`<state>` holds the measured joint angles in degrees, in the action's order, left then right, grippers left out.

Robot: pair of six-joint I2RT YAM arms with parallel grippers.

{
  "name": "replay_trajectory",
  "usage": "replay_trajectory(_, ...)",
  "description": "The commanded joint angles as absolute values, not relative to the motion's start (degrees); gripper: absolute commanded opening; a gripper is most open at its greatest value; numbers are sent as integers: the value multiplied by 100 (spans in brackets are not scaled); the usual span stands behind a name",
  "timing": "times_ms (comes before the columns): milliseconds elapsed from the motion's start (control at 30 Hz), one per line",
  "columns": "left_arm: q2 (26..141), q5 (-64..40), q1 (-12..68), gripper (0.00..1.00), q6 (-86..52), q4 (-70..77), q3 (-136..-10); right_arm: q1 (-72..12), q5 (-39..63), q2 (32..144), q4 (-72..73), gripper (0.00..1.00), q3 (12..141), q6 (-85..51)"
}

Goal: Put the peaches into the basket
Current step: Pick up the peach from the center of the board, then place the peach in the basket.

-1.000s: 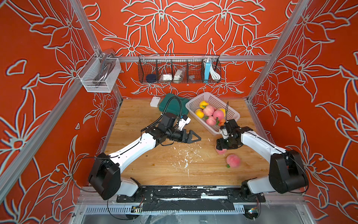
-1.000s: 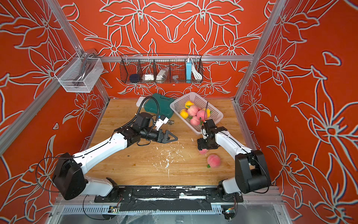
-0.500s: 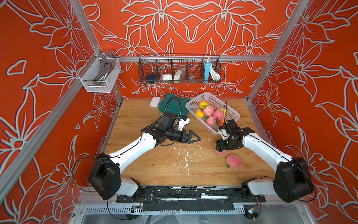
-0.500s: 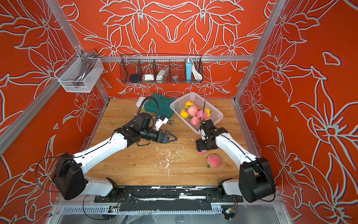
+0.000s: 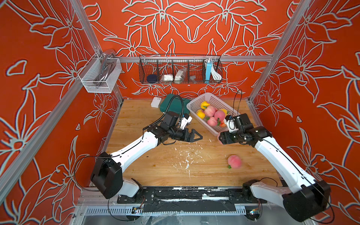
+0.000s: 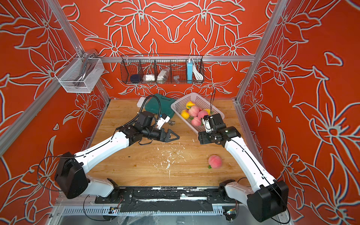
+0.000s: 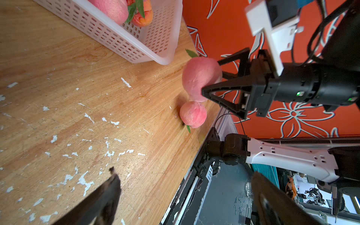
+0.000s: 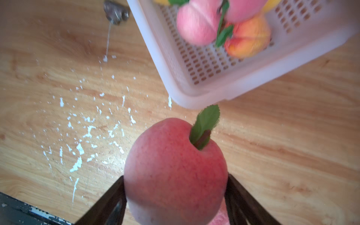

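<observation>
Just off the near corner of the basket [image 8: 194,101], the right gripper [image 7: 211,78] is holding a pink peach [image 8: 175,171] above the table [image 5: 155,165], its two black fingers pressing on opposite sides of the fruit and its green leaf pointing toward the rim. The left gripper [image 5: 197,136] is hanging over the middle of the table with its fingers spread wide and nothing between them. Several peaches [image 5: 210,111] are already sitting in the basket, crowded toward its far end, and one more peach [image 5: 234,161] is lying on the wood near the front edge, well apart from both arms.

The main risk is sitting in the grip itself, I think. The fruit is round and the fingers are looking as if they are biting behind its widest part, so most of it is bulging forward of them; a quick swing or a slight slackening could be squeezing it out before it is over the basket. From the left wrist view the peach is riding about level with the rim rather than clearly above it, so a flat move inward could be knocking it against the corner, shoving the light basket or tearing the peach loose. A release over the crowded end could also be sending it bouncing out.
</observation>
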<state>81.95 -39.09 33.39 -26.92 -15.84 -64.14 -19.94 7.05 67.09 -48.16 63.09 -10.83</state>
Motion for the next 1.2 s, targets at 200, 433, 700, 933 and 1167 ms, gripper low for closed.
replay_trajectory(200, 8287, -3683, 3378, 99, -2453, -1942, -6814, -2004, 422, 7466, -4163, 77, 7056, -863)
replay_trajectory(433, 8461, -3665, 3384, 99, -2339, -2024, -7103, -1969, 423, 8053, -3844, 77, 7310, -757)
replay_trajectory(700, 8810, -3718, 3409, 99, -2329, -1995, -7428, -1848, 242, 8391, -3580, 77, 7304, -564)
replay_trajectory(933, 8998, -3715, 3446, 99, -2373, -1916, -7557, -1769, 230, 8587, -3434, 78, 7252, -478)
replay_trajectory(1167, 9079, -3709, 3480, 99, -2357, -1925, -7625, -1718, 260, 8717, -3246, 78, 7051, -487)
